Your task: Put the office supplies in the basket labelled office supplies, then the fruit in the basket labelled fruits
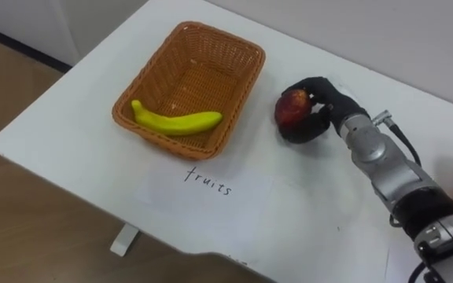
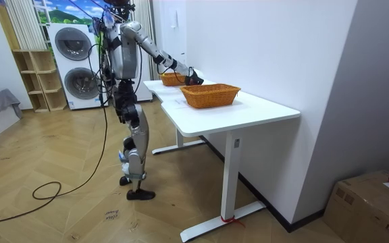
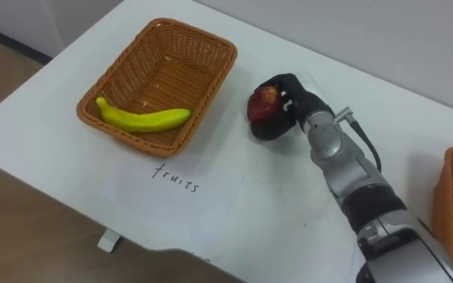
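Left eye view: black right hand curls its fingers round a round red apple, just beside the woven brown wicker basket.
Grip: likely for lifting the apple over the rim.
Basket: holds a yellow banana, so fruit goes here.

The right hand, fingers curled round a red apple, is beside the basket holding a banana.

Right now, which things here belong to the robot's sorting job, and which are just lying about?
Job: apple held in the right hand; banana in the fruit basket; second basket.
Just there: washing machines, shelf, cardboard box.
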Motion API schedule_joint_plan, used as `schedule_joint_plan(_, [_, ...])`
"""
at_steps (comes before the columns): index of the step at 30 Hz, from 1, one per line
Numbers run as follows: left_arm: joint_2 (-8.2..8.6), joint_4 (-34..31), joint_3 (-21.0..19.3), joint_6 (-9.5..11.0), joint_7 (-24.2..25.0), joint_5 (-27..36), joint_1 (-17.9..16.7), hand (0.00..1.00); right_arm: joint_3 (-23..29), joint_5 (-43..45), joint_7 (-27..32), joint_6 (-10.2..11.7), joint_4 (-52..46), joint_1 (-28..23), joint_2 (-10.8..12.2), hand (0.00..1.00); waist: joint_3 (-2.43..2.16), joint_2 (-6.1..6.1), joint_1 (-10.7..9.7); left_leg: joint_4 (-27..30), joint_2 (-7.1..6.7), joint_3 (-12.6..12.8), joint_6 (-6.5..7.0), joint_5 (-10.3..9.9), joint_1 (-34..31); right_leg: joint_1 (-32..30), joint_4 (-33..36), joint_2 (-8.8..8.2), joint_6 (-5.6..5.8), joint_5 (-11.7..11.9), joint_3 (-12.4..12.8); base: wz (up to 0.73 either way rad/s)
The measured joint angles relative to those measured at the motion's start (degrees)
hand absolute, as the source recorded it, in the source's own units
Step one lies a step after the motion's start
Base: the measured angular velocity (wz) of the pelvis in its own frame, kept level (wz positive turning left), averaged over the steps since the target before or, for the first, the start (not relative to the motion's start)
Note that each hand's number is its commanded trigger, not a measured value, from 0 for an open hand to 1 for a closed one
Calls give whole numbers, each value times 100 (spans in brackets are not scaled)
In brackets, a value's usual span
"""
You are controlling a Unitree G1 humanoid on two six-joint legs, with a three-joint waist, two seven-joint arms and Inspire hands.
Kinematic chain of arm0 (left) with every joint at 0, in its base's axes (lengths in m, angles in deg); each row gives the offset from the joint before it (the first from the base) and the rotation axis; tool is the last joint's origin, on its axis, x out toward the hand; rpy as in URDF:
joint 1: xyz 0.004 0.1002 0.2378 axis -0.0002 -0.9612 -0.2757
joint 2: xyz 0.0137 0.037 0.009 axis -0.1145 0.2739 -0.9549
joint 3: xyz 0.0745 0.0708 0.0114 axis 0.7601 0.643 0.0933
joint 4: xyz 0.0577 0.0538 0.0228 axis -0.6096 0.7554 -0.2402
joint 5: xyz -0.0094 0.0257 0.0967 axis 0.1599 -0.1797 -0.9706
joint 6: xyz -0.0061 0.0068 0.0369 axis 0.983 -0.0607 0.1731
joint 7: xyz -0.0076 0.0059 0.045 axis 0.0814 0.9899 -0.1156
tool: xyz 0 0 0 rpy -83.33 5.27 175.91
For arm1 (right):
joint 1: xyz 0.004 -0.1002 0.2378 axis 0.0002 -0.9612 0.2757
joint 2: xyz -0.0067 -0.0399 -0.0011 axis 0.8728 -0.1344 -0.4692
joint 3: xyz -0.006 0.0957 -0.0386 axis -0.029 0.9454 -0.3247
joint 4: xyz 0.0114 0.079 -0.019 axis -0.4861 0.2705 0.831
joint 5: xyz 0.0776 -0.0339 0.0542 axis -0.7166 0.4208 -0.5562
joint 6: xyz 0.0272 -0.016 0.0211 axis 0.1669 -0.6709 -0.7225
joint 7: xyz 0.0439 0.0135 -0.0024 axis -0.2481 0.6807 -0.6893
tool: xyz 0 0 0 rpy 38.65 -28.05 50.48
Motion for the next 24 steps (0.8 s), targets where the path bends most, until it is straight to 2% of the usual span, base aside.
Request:
schedule_joint_plan(5, [73,-15,-283,-2,-13,-27,-178,0,62,-60,-27,-32,-629,-181,-1,100,-11,7,-119,-49,0,4,1,-1,176,155,16,-6,6,-4,1,0])
schedule_joint_plan(8, [103,-32,-464,-7,-11,-31,-288,0,207,-39,-76,-44,-946,-183,0,100,-36,11,-158,-53,0,1,2,-2,204,209,22,-4,4,-2,16,0])
schedule_joint_plan(9, [112,-31,-486,-10,-10,-31,-318,0,245,-39,-96,-44,-985,-182,-1,100,-59,24,-159,-56,0,1,3,-2,224,230,25,-4,4,-2,17,0])
schedule_joint_plan(10, [126,-30,-492,-22,-9,-31,-349,0,313,-40,-101,-44,-1026,-182,-3,100,-109,48,-170,-62,-2,0,3,-2,282,289,23,-4,4,-2,17,0])
schedule_joint_plan(11, [131,-29,-491,-25,-6,-29,-356,0,357,-40,-104,-44,-1042,-184,-1,100,-116,65,-169,-75,-2,-3,3,-2,329,330,24,-4,4,-2,16,0])
schedule_joint_plan(12, [133,-25,-488,-28,-6,-29,-389,0,406,-38,-126,-44,-1090,-183,0,100,-150,86,-161,-117,-2,-12,3,-2,369,362,27,-3,5,-3,17,0])
schedule_joint_plan(18, [162,-141,-486,-42,-5,-27,-508,0,473,-48,-230,-41,-1248,-182,0,100,-176,62,-198,-97,-5,-24,4,-1,442,458,34,-8,4,-4,18,0])
schedule_joint_plan(23, [159,-245,-516,-54,-6,-28,-494,0,477,-37,-286,-49,-1310,-183,-2,100,-163,78,-204,-109,-4,-26,5,-1,530,534,34,-8,5,-5,23,0])
schedule_joint_plan(24, [159,-247,-532,-53,-6,-29,-485,0,477,-33,-323,-50,-1359,-182,-2,100,-143,97,-207,-109,-5,-26,5,-1,562,564,31,-7,6,-5,23,0])
